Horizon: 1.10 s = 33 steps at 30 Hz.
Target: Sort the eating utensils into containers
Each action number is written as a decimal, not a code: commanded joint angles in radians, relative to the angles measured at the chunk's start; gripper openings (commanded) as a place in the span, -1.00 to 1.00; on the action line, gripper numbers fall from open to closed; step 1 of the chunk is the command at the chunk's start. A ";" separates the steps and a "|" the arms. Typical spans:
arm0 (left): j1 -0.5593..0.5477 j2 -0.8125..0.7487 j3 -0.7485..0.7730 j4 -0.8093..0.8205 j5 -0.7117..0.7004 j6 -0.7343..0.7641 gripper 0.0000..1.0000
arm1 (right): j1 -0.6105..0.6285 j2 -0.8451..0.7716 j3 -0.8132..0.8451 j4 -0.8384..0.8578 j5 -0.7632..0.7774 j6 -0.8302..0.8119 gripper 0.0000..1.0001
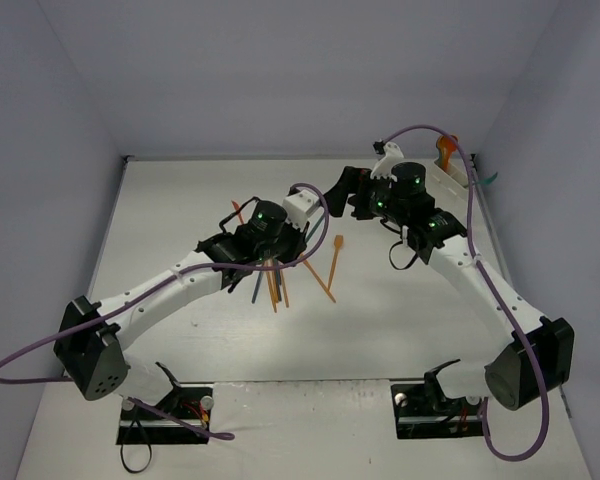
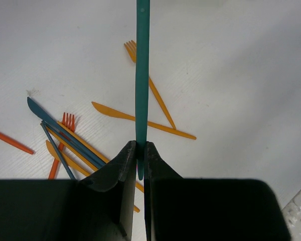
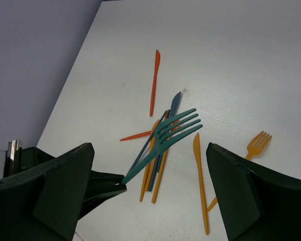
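While the left gripper (image 2: 140,146) is clamped tight on one slender teal plastic fork (image 2: 142,75) above the white table's (image 2: 231,60) middle, we see the right gripper (image 3: 150,150) gaping wide, holding nothing. Beneath lie nine loose plastic utensils (image 2: 65,133): five orange, two red-orange, two dark blue.

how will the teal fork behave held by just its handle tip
Probably light and fairly stiff: the teal fork sticks straight out of the left gripper without drooping. Pinched only at its end, it may pivot or slip if bumped.
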 commanded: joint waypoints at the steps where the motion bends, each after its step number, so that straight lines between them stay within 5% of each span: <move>1: -0.013 -0.069 0.002 0.111 0.012 0.037 -1.00 | 0.000 0.025 0.060 0.099 -0.013 0.040 0.76; 7: -0.025 -0.084 -0.010 0.128 0.009 0.059 -1.00 | 0.002 0.043 0.058 0.107 -0.009 0.065 0.48; 18: -0.028 -0.074 -0.026 0.140 0.009 0.072 -1.00 | 0.004 0.033 0.059 0.122 -0.003 0.084 -0.89; 21: -0.027 -0.069 -0.028 0.140 0.007 0.067 -0.99 | 0.004 0.023 0.052 0.121 0.002 0.077 -1.00; 27: -0.028 -0.065 -0.033 0.121 -0.060 0.034 0.01 | -0.004 -0.008 0.044 0.120 0.061 0.047 -1.00; 33: -0.021 -0.060 -0.054 0.069 -0.153 -0.043 0.44 | -0.090 -0.083 0.046 0.122 0.182 -0.001 -1.00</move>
